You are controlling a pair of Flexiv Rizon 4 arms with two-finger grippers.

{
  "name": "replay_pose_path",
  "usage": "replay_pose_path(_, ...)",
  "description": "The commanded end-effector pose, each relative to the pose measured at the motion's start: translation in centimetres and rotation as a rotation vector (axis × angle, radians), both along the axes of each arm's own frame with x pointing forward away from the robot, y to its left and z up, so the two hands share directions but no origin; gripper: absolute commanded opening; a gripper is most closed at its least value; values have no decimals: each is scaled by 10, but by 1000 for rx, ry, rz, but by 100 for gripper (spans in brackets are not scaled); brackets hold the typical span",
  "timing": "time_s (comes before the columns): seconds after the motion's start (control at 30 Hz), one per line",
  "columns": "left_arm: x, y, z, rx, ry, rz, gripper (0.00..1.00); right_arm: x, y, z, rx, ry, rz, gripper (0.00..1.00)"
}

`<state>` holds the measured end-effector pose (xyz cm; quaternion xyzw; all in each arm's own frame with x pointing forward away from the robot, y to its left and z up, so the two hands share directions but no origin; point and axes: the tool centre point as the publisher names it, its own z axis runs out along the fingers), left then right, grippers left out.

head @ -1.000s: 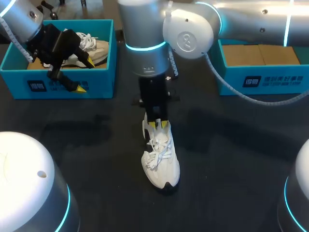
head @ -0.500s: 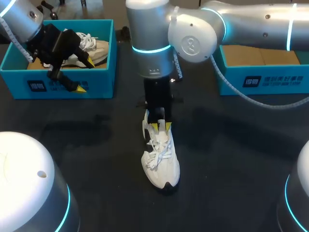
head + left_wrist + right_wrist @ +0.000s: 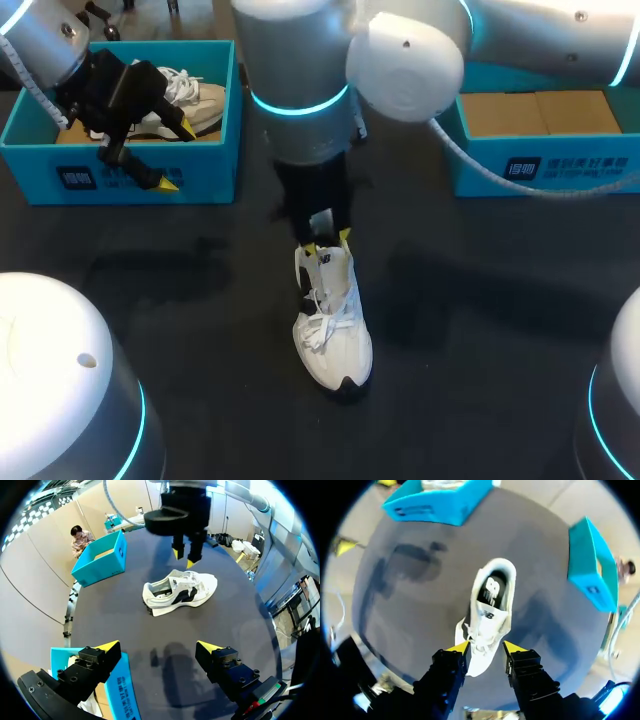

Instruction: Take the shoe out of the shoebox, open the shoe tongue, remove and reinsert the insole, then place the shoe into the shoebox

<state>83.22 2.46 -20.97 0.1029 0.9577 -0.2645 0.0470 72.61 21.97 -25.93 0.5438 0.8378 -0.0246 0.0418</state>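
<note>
1. A white lace-up shoe (image 3: 333,335) (image 3: 180,592) (image 3: 487,615) is seen standing on its sole in the middle of the dark table (image 3: 480,330) (image 3: 125,630) (image 3: 410,590). It is outside both boxes and well apart from them.
2. In the head view, the toe is pointed at the near edge of the table and the heel at the far edge.
3. A dark insole (image 3: 491,592) can be seen lying inside the shoe's opening.
4. The right gripper (image 3: 327,242) (image 3: 184,557) (image 3: 486,647) is held above the laces of the shoe. Its two yellow tips are kept a little apart, and nothing is held between them. In the left wrist view a small gap is seen between the tips and the shoe.
5. The left gripper (image 3: 177,155) (image 3: 159,647) is held over the front wall of the left blue cardboard box (image 3: 60,180) (image 3: 117,690) (image 3: 432,507). Its fingers are spread wide, and nothing is held in them.
6. A second white shoe (image 3: 195,95) is seen lying inside the left blue cardboard box.
7. The right blue cardboard box (image 3: 560,165) (image 3: 100,562) (image 3: 590,575) is set at the far right of the table. Only its brown floor can be seen inside it.
</note>
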Motion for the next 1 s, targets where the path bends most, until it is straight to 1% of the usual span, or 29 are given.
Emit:
replay_pose_path(0.03, 1, 0, 0, 2, 2, -2, 100, -3, 9, 10, 9, -74, 197, 45)
replay_pose_path(0.1, 1, 0, 0, 2, 2, -2, 100, -4, 13, 14, 12, -77, 261, 47)
replay_pose_path(0.17, 1, 0, 0, 2, 2, -2, 100, -6, 19, 20, 23, -74, 357, 55)
replay_pose_path(0.2, 1, 0, 0, 2, 2, -2, 100, -8, 22, 22, 55, -68, 417, 59)
replay_pose_path(0.23, 1, 0, 0, 2, 2, -2, 100, -10, 24, 26, 87, -57, 469, 65)
replay_pose_path(0.27, 1, 0, 0, 2, 2, -2, 100, -12, 26, 27, 93, -50, 522, 80)
replay_pose_path(0.3, 1, 0, 0, 2, 2, -2, 100, -13, 28, 29, 138, -34, 583, 95)
replay_pose_path(0.33, 1, 0, 0, 2, 2, -2, 100, -14, 29, 30, 157, -20, 615, 100)
replay_pose_path(0.87, 1, 0, 0, 2, 2, -2, 100, -14, 29, 30, 157, -20, 615, 100)
replay_pose_path(0.9, 1, 0, 0, 2, 2, -2, 100, -13, 29, 28, 169, -41, 669, 100)
replay_pose_path(0.93, 1, 0, 0, 2, 2, -2, 100, -11, 26, 25, 149, -42, 676, 100)
replay_pose_path(1.0, 1, 0, 0, 2, 2, -2, 100, -4, 23, 24, 100, -30, 748, 100)
